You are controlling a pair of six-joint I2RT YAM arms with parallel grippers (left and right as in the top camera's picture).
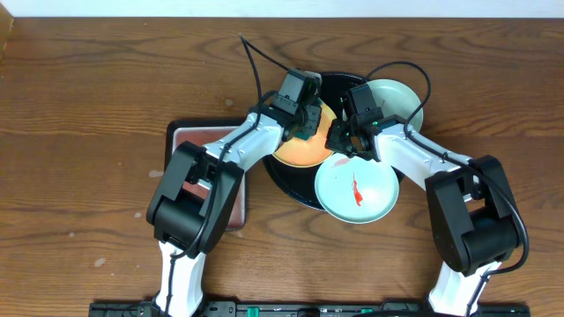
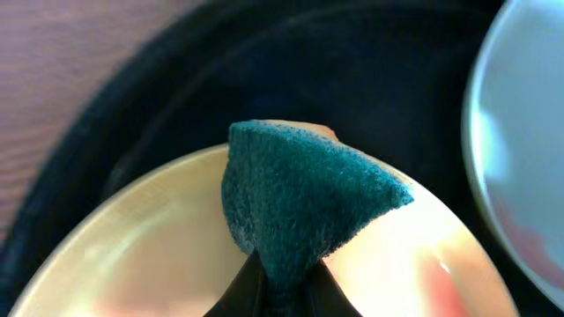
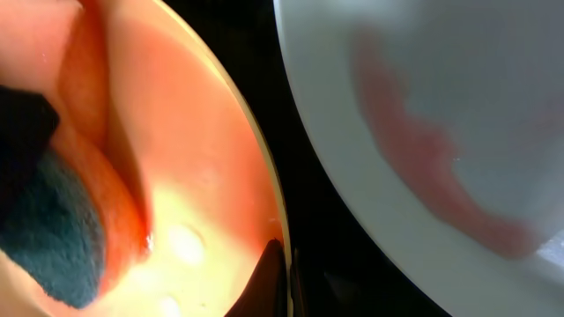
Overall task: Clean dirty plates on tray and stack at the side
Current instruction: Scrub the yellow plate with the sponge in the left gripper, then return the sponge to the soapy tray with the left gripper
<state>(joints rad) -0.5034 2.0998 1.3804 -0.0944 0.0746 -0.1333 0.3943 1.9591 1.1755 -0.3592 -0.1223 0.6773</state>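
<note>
3 plates (image 1: 356, 190) | 2 trays (image 1: 286, 185) | 1 sponge (image 2: 300, 198), left fingers (image 2: 233, 299) clamped | right fingers (image 3: 269, 282) pinching yellow plate (image 3: 203, 176)

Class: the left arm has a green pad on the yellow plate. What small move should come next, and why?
Probably a short wipe of the green pad across the yellow plate toward its reddish patch. The left gripper is shut on the pad, which seems to rest on the plate, and the right gripper appears to pinch the rim, steadying it.

Tray (image 1: 286, 187) crowded: plates (image 1: 370, 207), both arms (image 1: 240, 145) above. Table (image 1: 79, 97) open left, right.
</note>
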